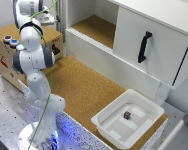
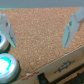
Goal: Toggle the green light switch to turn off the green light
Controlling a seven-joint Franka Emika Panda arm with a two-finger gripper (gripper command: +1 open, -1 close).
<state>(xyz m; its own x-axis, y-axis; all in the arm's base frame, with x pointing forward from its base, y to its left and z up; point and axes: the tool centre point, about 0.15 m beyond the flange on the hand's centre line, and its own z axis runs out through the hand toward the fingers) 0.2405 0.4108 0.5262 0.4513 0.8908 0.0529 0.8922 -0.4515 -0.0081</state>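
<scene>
— Cork covers the box top (image 2: 42,35). Where's the green light switch (image 2: 7,64)?
— Lit, near that box's front edge, just beside another round button (image 2: 3,41).
— And the gripper (image 2: 40,29)?
— Spread wide, holding nothing, hovering over the cork, probably lining up one finger to press.

In the exterior view the arm (image 1: 36,65) covers part of the wooden box (image 1: 6,50) at the upper left; only the red-centred button (image 1: 7,39), blue-centred button (image 1: 14,42) and green light switch show beside it, and the gripper is partly hidden. The small dark object (image 1: 127,115) in the white tray (image 1: 111,131) is too small to identify. In the wrist view the green light switch (image 2: 7,64) is cut by the frame's lower left edge and blurred; a second button (image 2: 3,41) at the left edge is mostly cropped. The fingertips (image 2: 73,27) are blurred.
</scene>
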